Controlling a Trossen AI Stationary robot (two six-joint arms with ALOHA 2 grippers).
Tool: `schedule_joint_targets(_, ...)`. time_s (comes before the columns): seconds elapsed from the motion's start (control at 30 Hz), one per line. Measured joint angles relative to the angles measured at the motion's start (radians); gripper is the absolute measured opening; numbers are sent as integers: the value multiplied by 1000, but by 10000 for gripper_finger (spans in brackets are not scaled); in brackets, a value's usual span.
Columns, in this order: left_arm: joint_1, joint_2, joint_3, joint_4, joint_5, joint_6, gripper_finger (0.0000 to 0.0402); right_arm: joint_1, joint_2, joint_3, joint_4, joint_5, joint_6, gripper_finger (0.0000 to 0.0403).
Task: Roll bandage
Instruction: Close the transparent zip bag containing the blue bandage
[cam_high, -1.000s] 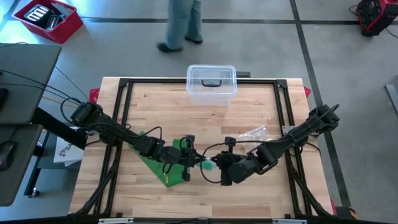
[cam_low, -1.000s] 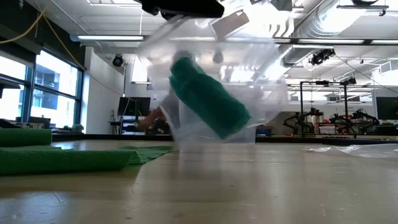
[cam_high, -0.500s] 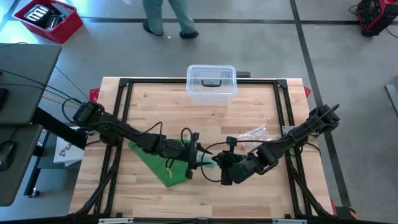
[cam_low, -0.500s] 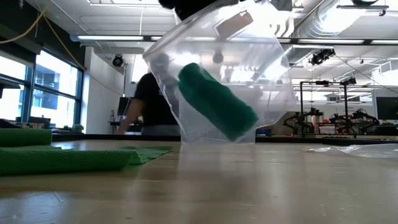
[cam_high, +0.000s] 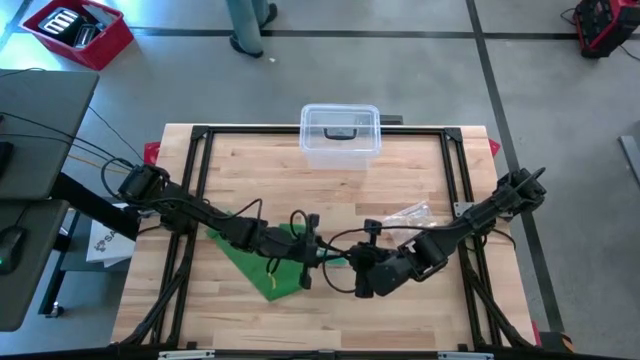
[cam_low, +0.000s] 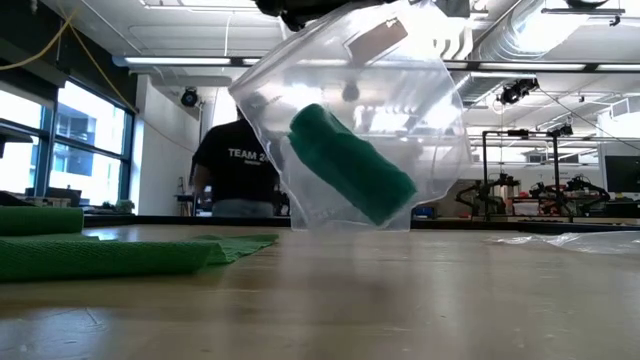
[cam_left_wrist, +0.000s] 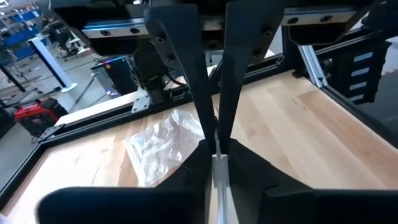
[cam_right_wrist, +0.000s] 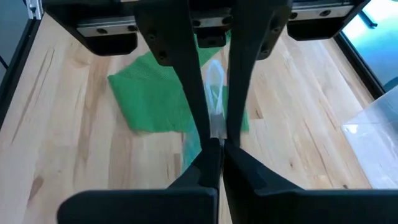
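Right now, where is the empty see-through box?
In the high view, the clear box sits at the table's far edge, in the middle, away from both grippers.

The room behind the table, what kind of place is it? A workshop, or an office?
It looks like a robotics lab or workshop. Behind the wooden table are exposed ceiling ducts, a row of metal frame rigs like this one, and a monitor. A person in a team T-shirt stands nearby.

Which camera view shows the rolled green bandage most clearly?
The low view: the rolled bandage is near the middle of the frame, tilted inside a clear bag held above the table. The high view hides it between the grippers; the wrist views show no roll.
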Motion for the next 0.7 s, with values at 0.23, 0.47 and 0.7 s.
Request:
schedule_joint_targets(0.23, -10, -1, 3, -31, -34, 0, 25, 18, -1, 0, -6, 22, 20, 0)
schedule_joint_targets(0.47, -9, -4, -4, -187, -104, -31, 46, 31, -21, 0, -85, 20, 79, 0)
schedule_joint_targets(0.7, -8, -42, -4, -327, -146, -83, 48, 64, -54, 0, -123, 68, 114, 0)
